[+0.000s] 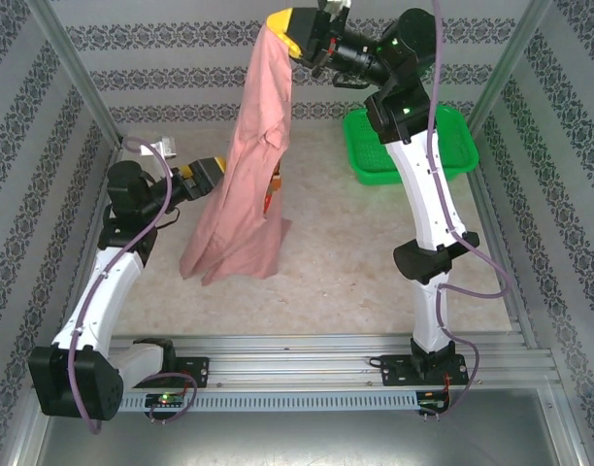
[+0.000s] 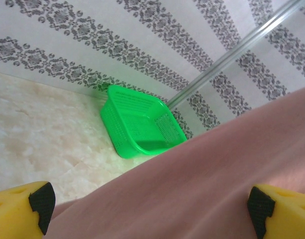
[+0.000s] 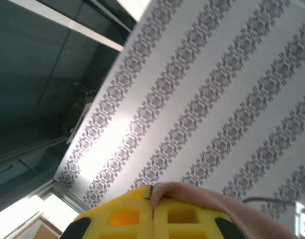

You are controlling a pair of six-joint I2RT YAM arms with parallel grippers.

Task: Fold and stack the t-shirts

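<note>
A salmon-pink t-shirt hangs from high at the back down to the table, its lower end bunched on the surface. My right gripper is raised near the back wall and shut on the t-shirt's top edge; pink cloth is pinched between its yellow fingers. My left gripper stands wide open at the hanging shirt's left side, about halfway up. In the left wrist view the pink cloth spans the space between the two black-padded fingertips.
A green plastic mesh basket sits at the back right of the table, partly behind the right arm, and also appears as the green basket in the left wrist view. Patterned walls and metal frame posts enclose the table.
</note>
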